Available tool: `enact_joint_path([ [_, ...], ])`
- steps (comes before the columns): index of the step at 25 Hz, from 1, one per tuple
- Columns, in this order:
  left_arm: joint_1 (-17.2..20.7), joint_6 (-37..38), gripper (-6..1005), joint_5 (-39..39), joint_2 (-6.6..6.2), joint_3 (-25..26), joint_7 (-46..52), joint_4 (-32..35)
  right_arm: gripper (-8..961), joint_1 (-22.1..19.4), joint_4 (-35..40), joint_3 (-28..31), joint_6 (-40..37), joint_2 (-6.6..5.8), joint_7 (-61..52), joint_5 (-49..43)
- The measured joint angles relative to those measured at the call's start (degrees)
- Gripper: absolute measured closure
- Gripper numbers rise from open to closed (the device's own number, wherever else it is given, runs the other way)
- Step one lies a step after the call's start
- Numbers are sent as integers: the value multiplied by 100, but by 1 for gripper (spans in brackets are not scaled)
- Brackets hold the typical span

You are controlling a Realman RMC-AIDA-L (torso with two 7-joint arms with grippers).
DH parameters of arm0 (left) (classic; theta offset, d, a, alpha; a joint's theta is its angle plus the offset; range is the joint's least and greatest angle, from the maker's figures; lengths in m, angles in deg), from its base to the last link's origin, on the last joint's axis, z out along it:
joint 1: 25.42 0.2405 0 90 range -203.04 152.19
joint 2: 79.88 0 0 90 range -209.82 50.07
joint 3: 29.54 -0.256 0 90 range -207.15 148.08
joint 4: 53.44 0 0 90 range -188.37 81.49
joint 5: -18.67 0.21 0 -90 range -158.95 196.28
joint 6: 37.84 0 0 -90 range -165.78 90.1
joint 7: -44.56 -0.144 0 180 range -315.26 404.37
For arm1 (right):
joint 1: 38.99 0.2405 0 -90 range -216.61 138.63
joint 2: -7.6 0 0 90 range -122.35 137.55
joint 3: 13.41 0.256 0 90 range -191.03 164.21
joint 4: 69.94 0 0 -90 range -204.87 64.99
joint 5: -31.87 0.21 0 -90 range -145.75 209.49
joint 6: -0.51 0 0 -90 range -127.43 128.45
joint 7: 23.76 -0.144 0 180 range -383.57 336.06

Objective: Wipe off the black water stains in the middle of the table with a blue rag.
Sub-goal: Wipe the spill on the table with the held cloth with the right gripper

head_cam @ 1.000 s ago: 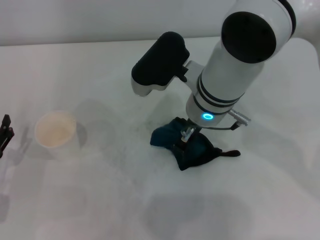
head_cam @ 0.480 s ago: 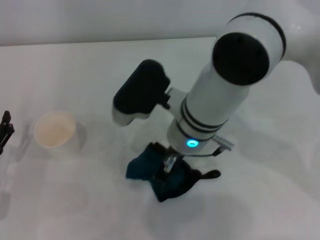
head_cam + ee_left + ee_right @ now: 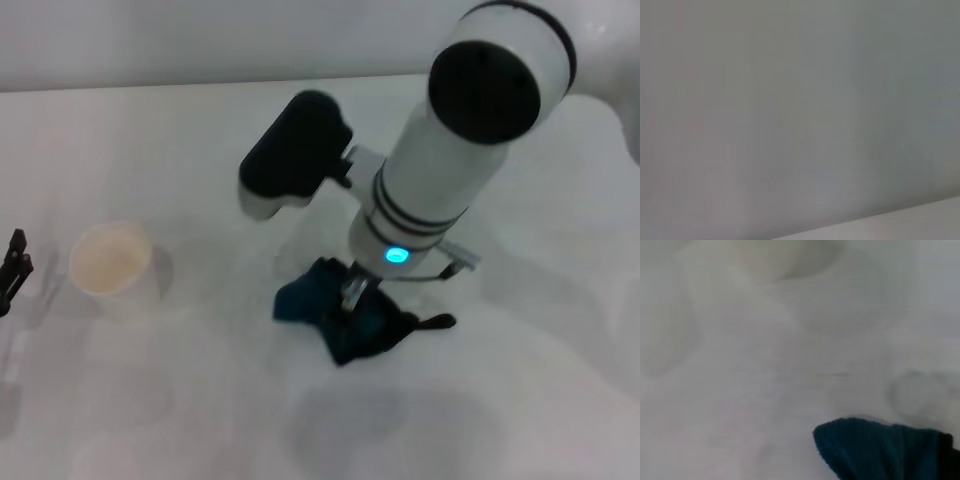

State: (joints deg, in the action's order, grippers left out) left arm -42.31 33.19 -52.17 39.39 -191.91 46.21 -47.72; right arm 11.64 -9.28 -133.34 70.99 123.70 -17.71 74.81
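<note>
My right gripper presses down into the blue rag in the middle of the white table and is shut on it. The rag is bunched in thick folds, and its black edge trails out to the right. A corner of the rag also shows in the right wrist view, lying on bare white tabletop. No black water stains show in any view; the spot under the rag and the arm is hidden. My left gripper is parked at the far left edge.
A white paper cup stands upright on the left side of the table, well apart from the rag. The big white right arm hangs over the table's middle. The left wrist view shows a plain grey wall and a strip of white surface at the lower right.
The right gripper dragged the rag toward the near left, then back a little toward the far right. The cup and the left arm have not moved.
</note>
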Motion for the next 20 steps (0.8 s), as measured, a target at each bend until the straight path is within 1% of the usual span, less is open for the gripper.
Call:
enact_joint_path([
  [5,3,-2,123,0,0,3,2,0,847,-170,94,619,321,-31,-16,-471],
  [9,-15,-3,123,-1,-1,11,4,0,846,-336,163,932,515,-19,-9,-822],
  [13,-78,-37,123,-4,-9,13,12,-22,848,-453,306,962,533,-6,91,-710],
  [20,-239,-240,123,-9,-8,13,18,-18,846,-458,264,726,347,9,534,173],
])
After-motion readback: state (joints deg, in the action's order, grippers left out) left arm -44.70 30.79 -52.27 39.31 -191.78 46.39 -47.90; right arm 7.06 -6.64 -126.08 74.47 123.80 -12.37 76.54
